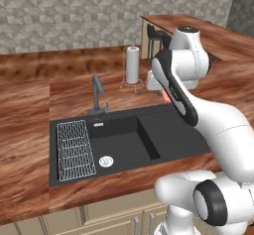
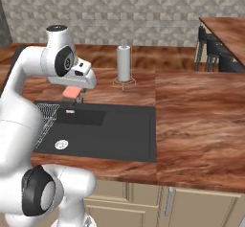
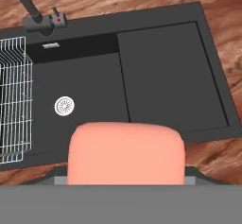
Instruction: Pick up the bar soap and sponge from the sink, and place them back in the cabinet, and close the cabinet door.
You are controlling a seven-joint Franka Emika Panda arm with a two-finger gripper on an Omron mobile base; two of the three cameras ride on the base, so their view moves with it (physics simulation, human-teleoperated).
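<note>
Holding the bar soap point(image 3: 125, 153) up above the sink point(image 1: 163, 130), the gripper point(image 2: 72, 96) is clamped on that salmon-pink block. In the hand view the soap takes up the lower middle, big and close to the lens, with the black basin spread out above it in the frame. In the right base view you can see a sliver of pink poking out under the white hand, hanging over the back left part of the sink near the faucet point(image 1: 97, 96). From the left base view there's just a tiny bit of pink peeking out behind the forearm.

Sink itself: white wire rack point(image 1: 75, 150) sits along the left side of the basin, round silver drain point(image 1: 106, 161) just right of the rack's lower end, and a flat raised shelf makes up the right half. The dark grey faucet stands on the back rim, toward the left.

Behind the sink on the wooden counter point(image 2: 201, 120) there's a paper towel roll point(image 1: 132, 65) upright on a wire stand. Dark bar stools point(image 2: 215, 53) sit off to the right by a raised counter section. Beige cabinet fronts point(image 2: 201, 202) run below the counter.
</note>
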